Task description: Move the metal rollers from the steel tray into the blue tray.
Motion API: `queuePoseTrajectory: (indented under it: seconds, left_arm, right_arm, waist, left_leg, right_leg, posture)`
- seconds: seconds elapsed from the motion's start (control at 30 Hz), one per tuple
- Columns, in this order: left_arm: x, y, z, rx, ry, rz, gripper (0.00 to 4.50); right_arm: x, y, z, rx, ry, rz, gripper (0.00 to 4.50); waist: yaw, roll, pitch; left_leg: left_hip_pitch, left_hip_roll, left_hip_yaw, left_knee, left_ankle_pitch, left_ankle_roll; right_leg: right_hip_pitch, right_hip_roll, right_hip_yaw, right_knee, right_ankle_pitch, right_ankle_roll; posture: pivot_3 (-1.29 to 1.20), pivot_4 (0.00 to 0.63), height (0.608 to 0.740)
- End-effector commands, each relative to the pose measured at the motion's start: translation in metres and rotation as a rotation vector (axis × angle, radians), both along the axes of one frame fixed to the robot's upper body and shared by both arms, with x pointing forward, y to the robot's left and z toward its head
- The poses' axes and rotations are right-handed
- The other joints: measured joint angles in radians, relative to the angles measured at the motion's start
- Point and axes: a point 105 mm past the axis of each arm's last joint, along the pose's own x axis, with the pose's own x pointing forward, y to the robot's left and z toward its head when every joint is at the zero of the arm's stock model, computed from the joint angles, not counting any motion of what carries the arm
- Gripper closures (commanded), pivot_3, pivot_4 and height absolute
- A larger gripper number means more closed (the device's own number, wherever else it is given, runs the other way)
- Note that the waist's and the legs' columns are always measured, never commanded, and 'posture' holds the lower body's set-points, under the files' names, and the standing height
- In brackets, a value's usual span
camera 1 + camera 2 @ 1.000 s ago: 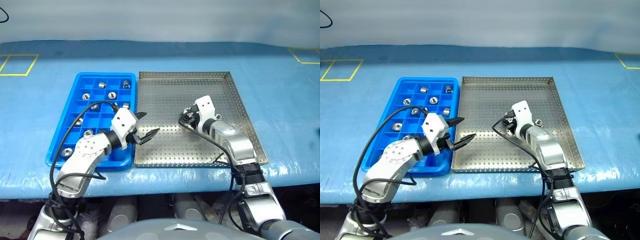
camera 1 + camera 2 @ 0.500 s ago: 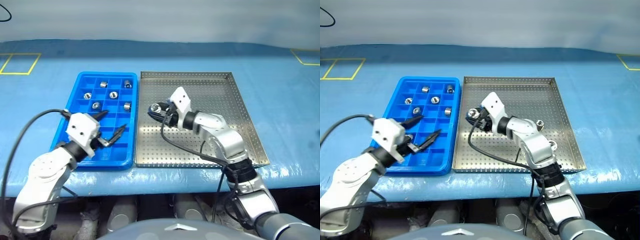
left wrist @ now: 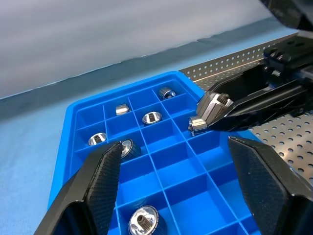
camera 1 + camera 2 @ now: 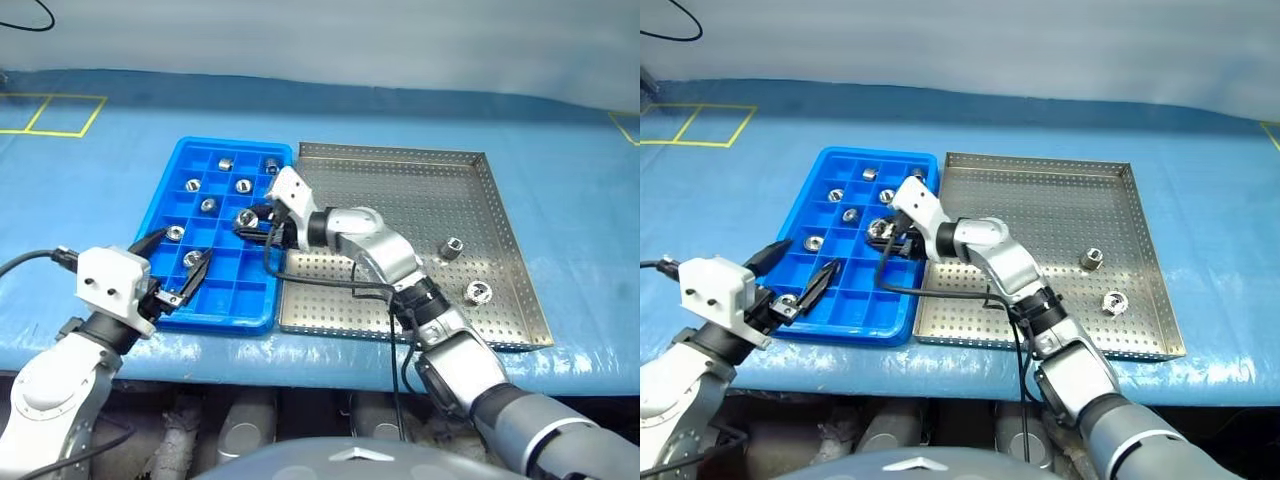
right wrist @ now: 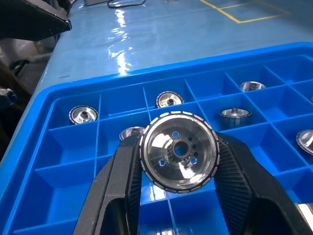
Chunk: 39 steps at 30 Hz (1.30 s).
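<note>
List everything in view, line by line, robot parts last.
Square perforated steel tray: one, silver-grey, on the table, right of the blue tray.
Blue plastic compartment tray: one, bright blue, against the steel tray's left edge.
Shiny metal rollers in the steel tray: two, silver, near its right side.
Shiny metal rollers in the blue tray: at least seven show, silver, in separate compartments.
Held metal roller: one, silver, above the blue tray.
Table cover: one, blue, under both trays.
Tape squares: two, yellow, far corners.
Left gripper: black fingers, open, over the blue tray's near left part.
Right gripper: black fingers, shut on the held metal roller.
</note>
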Motion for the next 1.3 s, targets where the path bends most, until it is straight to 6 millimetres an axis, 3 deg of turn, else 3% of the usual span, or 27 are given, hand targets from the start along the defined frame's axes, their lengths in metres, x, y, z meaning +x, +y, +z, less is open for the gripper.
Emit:
queuePoseTrajectory:
  seconds: [0.03, 0.33, 0.67, 0.7, 0.83, 1.0, 1.13, 1.3]
  left_arm:
    - [-0.005, -0.005, 0.013, -0.006, -0.060, 0.010, 0.75]
    - [-0.004, 0.006, 0.013, 0.009, -0.066, 0.081, 0.75]
    - [-0.002, 0.004, 0.011, 0.014, -0.060, 0.078, 0.75]
    - [-0.002, 0.004, 0.011, 0.014, -0.060, 0.077, 0.75]
    - [0.000, 0.001, 0.009, 0.010, -0.053, 0.055, 0.75]
    - [0.007, -0.006, 0.009, -0.002, -0.052, 0.013, 0.75]
    - [0.020, -0.024, 0.011, -0.041, -0.068, -0.071, 0.75]
    - [0.046, -0.071, 0.006, -0.101, -0.062, -0.245, 0.75]
  right_arm:
    - [0.002, 0.013, 0.007, 0.016, -0.024, 0.029, 2.80]
    - [0.019, 0.027, 0.001, 0.018, 0.003, -0.014, 2.80]
    - [0.027, 0.027, -0.010, -0.035, 0.025, -0.036, 2.80]
    - [0.028, 0.026, -0.010, -0.033, 0.019, -0.042, 2.08]
    - [0.033, 0.023, -0.002, 0.009, -0.017, -0.079, 0.89]
    - [0.037, 0.013, 0.019, 0.099, -0.042, -0.120, 0.89]
    - [0.043, -0.026, 0.040, 0.142, -0.127, -0.229, 0.89]
    - [0.052, -0.139, 0.032, 0.007, -0.220, -0.610, 0.89]
  waist:
    - [0.004, 0.000, 0.000]
    - [0.016, 0.001, 0.000]
    - [0.020, 0.001, 0.001]
    - [0.020, 0.001, 0.001]
    - [0.018, 0.001, 0.001]
    - [0.013, 0.002, 0.001]
    - [0.018, 0.003, 0.001]
    - [0.022, 0.005, -0.001]
  left_leg:
    - [0.000, 0.000, 0.000, 0.000, 0.000, 0.000]
    - [0.000, 0.000, -0.003, -0.001, 0.001, -0.002]
    - [0.000, 0.000, -0.004, -0.002, 0.003, -0.006]
    - [0.000, 0.000, -0.004, -0.002, 0.003, -0.006]
    - [0.000, 0.000, -0.004, -0.002, 0.003, -0.006]
    - [0.000, 0.000, -0.004, -0.003, 0.003, -0.006]
    - [0.000, -0.001, -0.005, -0.002, 0.003, -0.005]
    - [-0.001, -0.004, -0.006, -0.001, 0.003, -0.005]
  right_leg:
    - [0.000, 0.000, 0.000, 0.000, 0.000, 0.000]
    - [0.000, 0.001, -0.002, 0.000, -0.001, -0.001]
    - [0.000, 0.001, -0.003, 0.000, -0.001, -0.002]
    - [0.000, 0.001, -0.003, 0.000, -0.001, -0.002]
    - [0.000, 0.001, -0.004, 0.000, -0.001, -0.002]
    - [0.000, 0.001, -0.004, 0.000, -0.001, -0.002]
    - [0.001, 0.000, -0.005, 0.000, -0.001, -0.002]
    - [0.003, -0.004, -0.007, -0.001, -0.001, -0.002]
  posture:
    - [0.19, 0.150, 0.740]
    - [0.21, 0.150, 0.740]
    - [0.20, 0.150, 0.740]
    - [0.20, 0.150, 0.740]
    - [0.18, 0.150, 0.740]
    - [0.13, 0.150, 0.740]
    - [0.09, 0.150, 0.740]
    - [0.00, 0.150, 0.740]
